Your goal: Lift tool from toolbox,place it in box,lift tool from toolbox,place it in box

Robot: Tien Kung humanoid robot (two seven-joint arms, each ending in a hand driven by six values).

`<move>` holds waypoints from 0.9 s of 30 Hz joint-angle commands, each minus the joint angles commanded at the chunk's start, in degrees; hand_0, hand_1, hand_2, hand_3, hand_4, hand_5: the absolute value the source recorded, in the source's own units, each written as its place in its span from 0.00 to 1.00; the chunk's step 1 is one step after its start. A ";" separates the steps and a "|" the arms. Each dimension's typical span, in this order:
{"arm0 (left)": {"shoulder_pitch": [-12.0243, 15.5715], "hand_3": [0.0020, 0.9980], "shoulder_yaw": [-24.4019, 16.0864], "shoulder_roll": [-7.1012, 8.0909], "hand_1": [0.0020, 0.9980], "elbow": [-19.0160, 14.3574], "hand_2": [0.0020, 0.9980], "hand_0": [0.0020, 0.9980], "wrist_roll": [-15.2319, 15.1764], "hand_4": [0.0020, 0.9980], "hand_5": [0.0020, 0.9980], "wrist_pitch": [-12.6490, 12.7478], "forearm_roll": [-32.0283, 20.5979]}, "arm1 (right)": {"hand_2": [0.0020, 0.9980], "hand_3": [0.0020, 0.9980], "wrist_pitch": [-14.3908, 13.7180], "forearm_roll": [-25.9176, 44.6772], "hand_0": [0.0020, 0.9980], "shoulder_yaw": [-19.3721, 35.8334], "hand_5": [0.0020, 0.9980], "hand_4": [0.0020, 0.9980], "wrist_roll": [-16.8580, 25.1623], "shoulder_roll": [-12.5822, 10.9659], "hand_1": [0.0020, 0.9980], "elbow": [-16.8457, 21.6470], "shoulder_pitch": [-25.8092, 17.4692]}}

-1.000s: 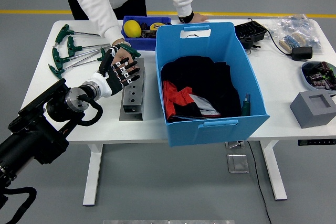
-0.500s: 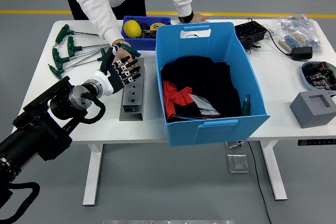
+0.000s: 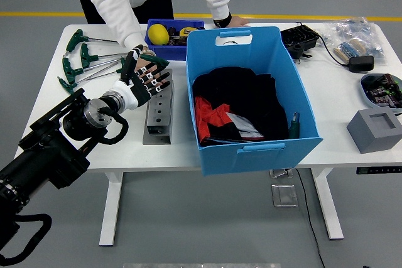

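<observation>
My left hand (image 3: 148, 81) hovers over the far end of a grey metal block (image 3: 157, 116), fingers spread, holding nothing. Just beyond its fingertips, the person's hand (image 3: 142, 58) holds a green-handled tool (image 3: 155, 61) over the table. A small dark blue toolbox bin (image 3: 168, 47) with a yellow item (image 3: 158, 33) sits behind that. The large light blue box (image 3: 251, 145) stands mid-table with black and red cloth inside and a green-handled tool (image 3: 294, 123) at its right wall. No right arm is visible.
Several green T-handle wrenches (image 3: 80, 61) lie at the far left. The person's other hand rests behind the blue box. On the right are a black case (image 3: 299, 38), a bagged brush (image 3: 352, 47), a bowl of parts (image 3: 380, 88) and a grey foam block (image 3: 375, 130).
My left hand has moved forward and a little up toward the person's hand with the green-handled tool. Its fingers stay spread.
</observation>
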 joint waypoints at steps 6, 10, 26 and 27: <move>-0.72 0.90 0.38 -0.62 0.64 1.02 0.82 0.65 -0.73 0.80 0.88 -0.82 -2.15 | 0.70 0.56 0.02 -0.16 0.64 -0.01 0.64 0.81 -0.02 -0.02 0.63 0.03 0.17; -1.15 0.90 0.61 -1.01 0.64 1.76 0.82 0.65 -1.16 0.80 0.88 -1.62 -3.60 | 0.70 0.56 0.01 -0.02 0.64 -0.13 0.64 0.81 -0.02 -0.05 0.63 0.05 0.20; -0.81 0.91 1.09 -1.41 0.82 1.05 0.93 0.78 -2.43 0.82 0.91 -2.97 -5.44 | 0.70 0.56 0.01 -0.22 0.64 -0.06 0.64 0.81 -0.12 -0.05 0.62 0.14 -0.40; -0.73 0.91 1.05 -1.37 0.82 0.80 0.93 0.78 -2.45 0.82 0.91 -2.98 -5.44 | 0.70 0.56 0.01 -0.27 0.64 -0.02 0.64 0.81 -0.13 -0.04 0.62 0.14 -0.45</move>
